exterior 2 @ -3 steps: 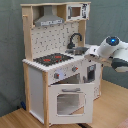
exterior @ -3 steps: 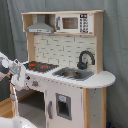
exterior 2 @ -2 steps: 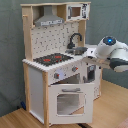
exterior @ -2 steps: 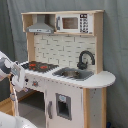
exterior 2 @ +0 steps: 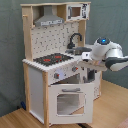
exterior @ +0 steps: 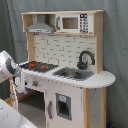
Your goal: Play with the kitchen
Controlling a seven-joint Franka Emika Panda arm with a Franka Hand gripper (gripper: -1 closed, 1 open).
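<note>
One kitchen: the kitchen stands upright on a light wooden floor in front of a grey curtain; it shows in both exterior views.
Hood: a grey hood sits at the top of the kitchen, toward the first exterior view's left.
Microwave: a small microwave with a dark button panel fills the top shelf of the kitchen beside the hood.
Back wall: a white brick-tile patterned back rises behind the kitchen's worktop.
Hob: a dark hob with red rings lies on the kitchen's worktop below the hood.
Sink: a grey sink is set in the kitchen's worktop beside the hob, with a black curved faucet behind it.
Oven door: a windowed oven door on the kitchen's front, below the hob, appears open.
Arm: the white robot arm is in front of the kitchen, level with its worktop, close to its edge.
Tool: the tool hangs below the arm just beside the kitchen's front corner; I cannot tell whether it is spread or pressed together.
</note>
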